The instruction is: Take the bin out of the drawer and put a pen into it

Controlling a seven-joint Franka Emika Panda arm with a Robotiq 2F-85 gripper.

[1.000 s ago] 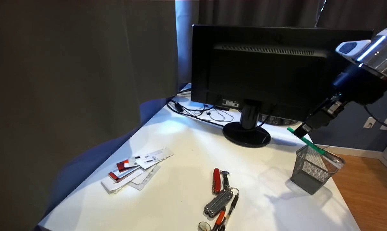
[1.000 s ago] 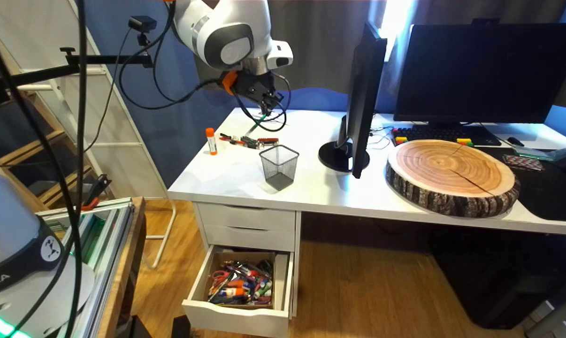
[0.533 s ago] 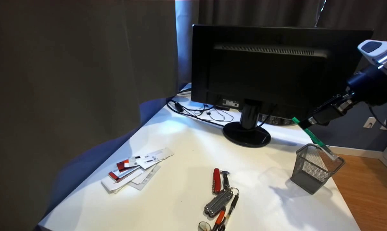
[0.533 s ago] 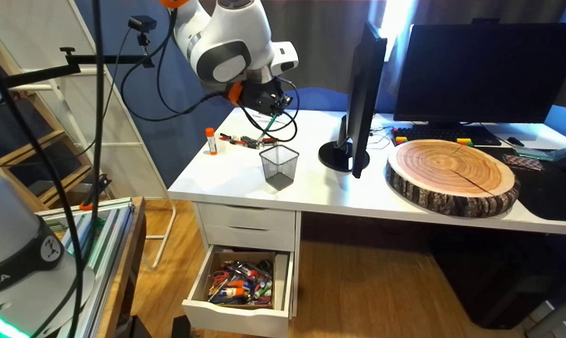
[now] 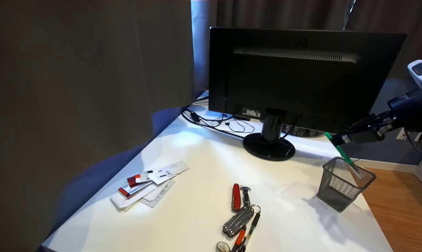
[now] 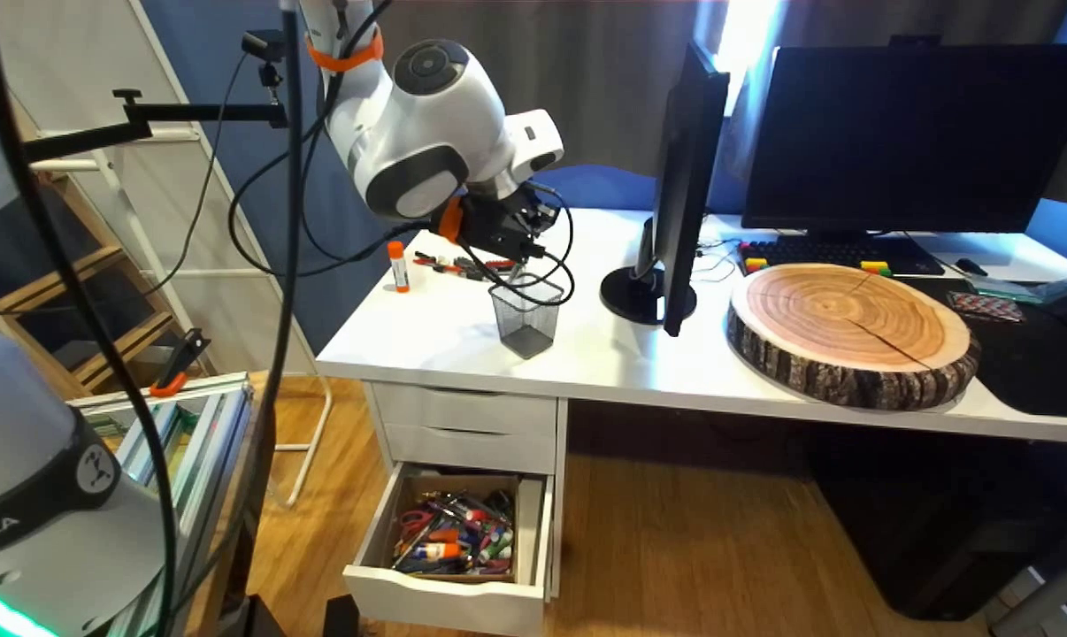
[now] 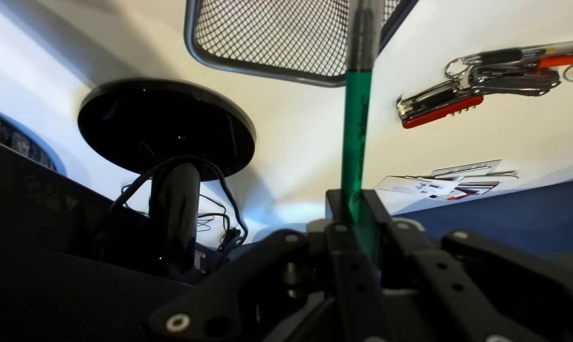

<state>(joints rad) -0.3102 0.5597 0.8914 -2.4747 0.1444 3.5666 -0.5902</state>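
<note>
Robotiq gripper (image 7: 354, 206) clamped on the green pen (image 7: 356, 123), clear end slanting over or into the wire-mesh cup (image 5: 337, 194), can't tell which! White Panda arm (image 6: 441, 124) bent above, wrist sloping downward; cup upright near the front edge of the desk (image 6: 427, 332).

An office is indicated; whether at home or at work cannot be told; beneath the jaws a white desk (image 6: 418, 342) is seen, with a pulled-out drawer (image 6: 445, 600) filled with stationery (image 6: 458, 535); near the jaws a monitor (image 6: 691, 195) is placed; well apart from them, another monitor (image 6: 918, 141) and a keyboard (image 6: 799, 250) are set out.
</note>
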